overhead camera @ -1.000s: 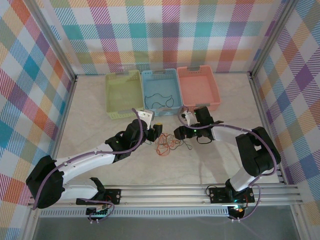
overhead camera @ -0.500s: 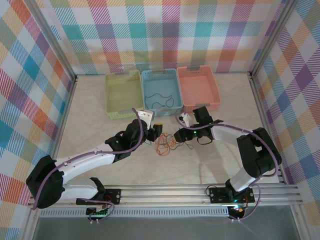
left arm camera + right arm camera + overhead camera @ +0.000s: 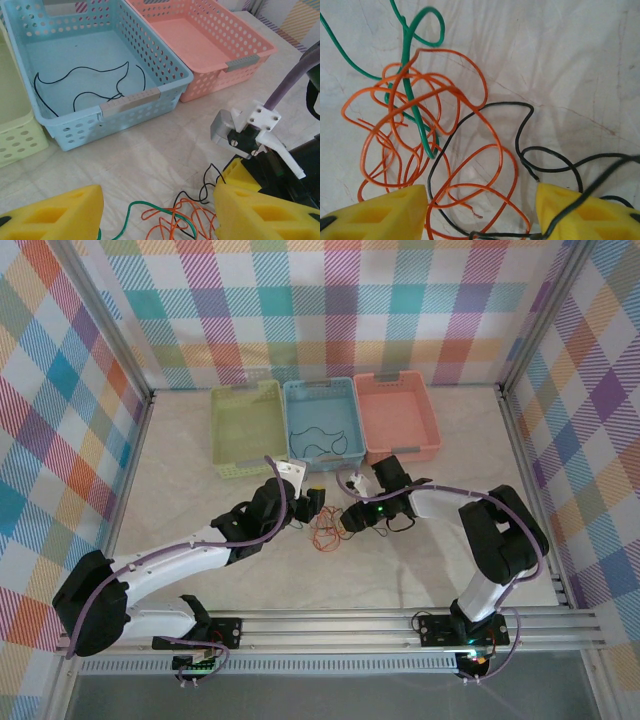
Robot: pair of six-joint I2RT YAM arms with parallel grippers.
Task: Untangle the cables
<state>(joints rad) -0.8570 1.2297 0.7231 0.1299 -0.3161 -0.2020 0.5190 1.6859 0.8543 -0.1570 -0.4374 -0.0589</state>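
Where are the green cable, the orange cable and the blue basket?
green cable [image 3: 407, 55]: right wrist view, straight stretch below its loop.
orange cable [image 3: 485, 87]: right wrist view, outer curve of its top loop.
blue basket [image 3: 80, 130]: left wrist view, front wall.

Cables [image 3: 407, 70] glossy, smooth plastic coating; blue basket [image 3: 150, 50] perforated matt plastic; table [image 3: 150, 165] smooth, marble-look, faint sheen.

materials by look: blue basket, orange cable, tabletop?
Blue basket: likely moulded plastic; satin sheen, evenly perforated walls, grey handle insert.
Orange cable: thin wire with a smooth, plastic-looking jacket; it holds springy loops. Core not visible.
Tabletop: marble look, pale with brown veins and soft reflections; could be stone or a printed laminate.
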